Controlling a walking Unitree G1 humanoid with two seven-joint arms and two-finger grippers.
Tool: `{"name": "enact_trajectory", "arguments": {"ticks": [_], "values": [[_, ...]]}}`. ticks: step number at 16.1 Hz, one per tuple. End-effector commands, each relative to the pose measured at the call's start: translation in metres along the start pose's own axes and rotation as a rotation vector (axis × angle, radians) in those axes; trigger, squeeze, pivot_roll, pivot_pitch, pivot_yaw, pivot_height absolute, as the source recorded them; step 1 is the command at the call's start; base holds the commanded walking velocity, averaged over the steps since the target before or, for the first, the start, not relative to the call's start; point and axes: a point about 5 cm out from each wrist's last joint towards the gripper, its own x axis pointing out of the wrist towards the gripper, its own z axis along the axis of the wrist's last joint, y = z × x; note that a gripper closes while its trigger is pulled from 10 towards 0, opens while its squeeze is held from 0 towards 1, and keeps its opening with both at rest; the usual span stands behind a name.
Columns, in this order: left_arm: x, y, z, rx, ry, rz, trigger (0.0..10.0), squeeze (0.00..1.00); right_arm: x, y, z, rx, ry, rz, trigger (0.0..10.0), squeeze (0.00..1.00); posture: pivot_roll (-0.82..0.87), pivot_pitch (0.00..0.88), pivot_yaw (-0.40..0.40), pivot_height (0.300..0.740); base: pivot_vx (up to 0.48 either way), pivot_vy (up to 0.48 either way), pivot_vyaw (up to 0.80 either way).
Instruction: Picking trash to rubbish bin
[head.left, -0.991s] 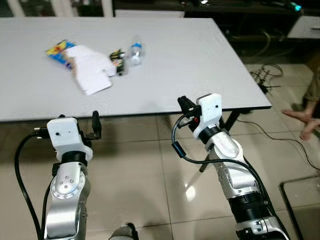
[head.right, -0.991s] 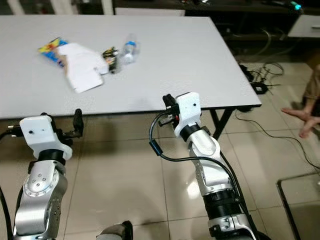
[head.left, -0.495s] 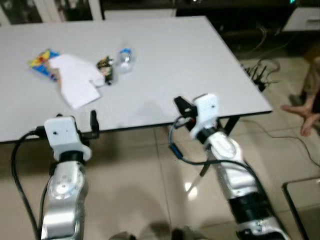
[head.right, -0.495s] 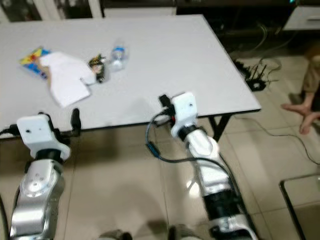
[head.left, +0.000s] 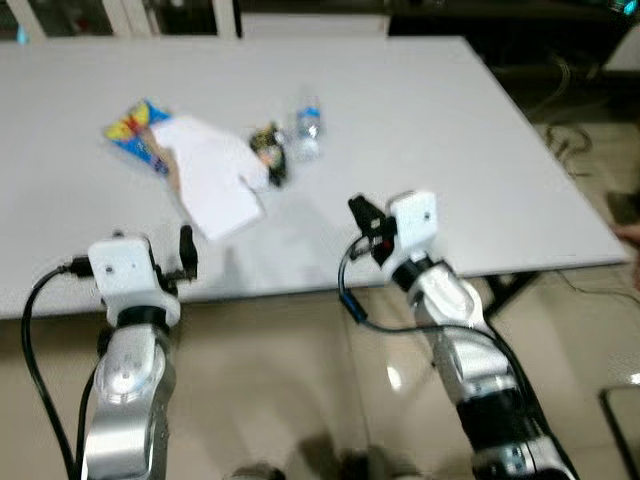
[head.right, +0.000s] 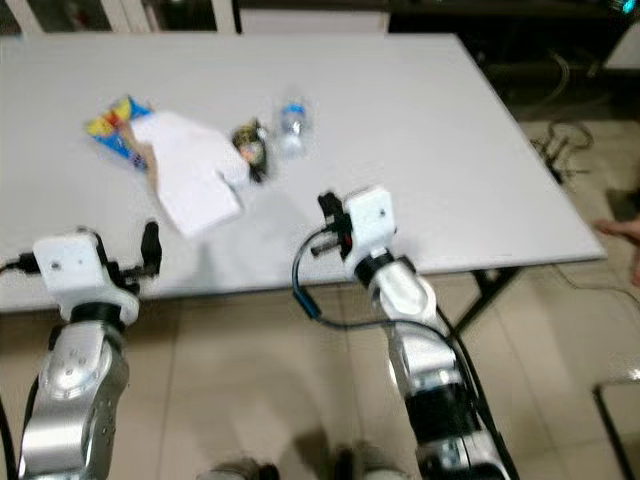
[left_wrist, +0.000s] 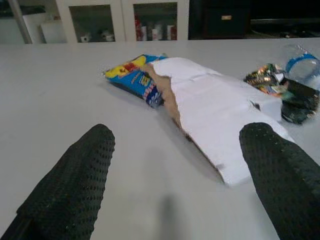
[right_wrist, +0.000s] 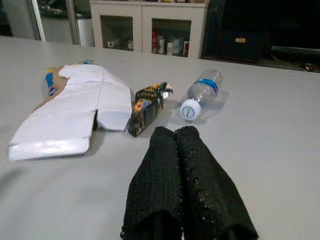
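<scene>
Trash lies on the white table: a flattened white carton, a blue and yellow snack bag partly under it, a dark crumpled wrapper and a clear plastic bottle with a blue label, lying on its side. My left gripper is open over the table's front edge, pointing at the carton, with nothing between its fingers. My right gripper is shut and empty, low over the table, a short way in front of the wrapper and bottle.
Glass-door cabinets stand behind the table. Cables trail on the tiled floor to the right, and a person's foot shows at the right edge. A metal frame stands at the lower right.
The camera has moved in toward the table and shifted sideways, so the trash sits nearer and more central. Both grippers now reach over the table's front edge; their fingers are unchanged.
</scene>
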Motion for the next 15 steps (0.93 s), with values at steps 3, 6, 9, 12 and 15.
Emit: {"name": "enact_trajectory", "arguments": {"ticks": [3, 6, 9, 12, 15], "values": [[-0.001, -0.005, -0.003, -0.016, 0.023, -0.009, 10.0, 0.00, -0.002, -0.008, 0.001, -0.005, 0.001, -0.026, 10.0, 0.00, 0.00, 0.150, -0.024, 0.740, 0.346, 0.333, 0.00], [0.000, -0.005, -0.006, -0.026, 0.048, -0.009, 10.0, 0.00, -0.002, -0.008, 0.002, -0.006, 0.000, -0.027, 10.0, 0.00, 0.00, 0.150, -0.024, 0.740, 0.337, 0.214, 0.00], [0.001, -0.008, -0.008, -0.033, 0.056, -0.018, 10.0, 0.00, -0.003, -0.009, 0.002, -0.005, 0.003, -0.027, 10.0, 0.00, 0.00, 0.150, -0.024, 0.740, 0.000, 0.000, 0.00], [0.000, -0.010, -0.009, -0.036, 0.066, -0.027, 10.0, 0.00, -0.002, -0.008, 0.001, -0.001, 0.002, -0.026, 10.0, 0.00, 0.00, 0.150, -0.024, 0.740, 0.000, 0.000, 0.00], [0.001, -0.009, -0.011, -0.023, 0.083, -0.020, 10.0, 0.00, -0.002, -0.008, 0.001, 0.000, 0.002, -0.024, 10.0, 0.00, 0.00, 0.150, -0.024, 0.740, 0.000, 0.000, 0.00]]}}
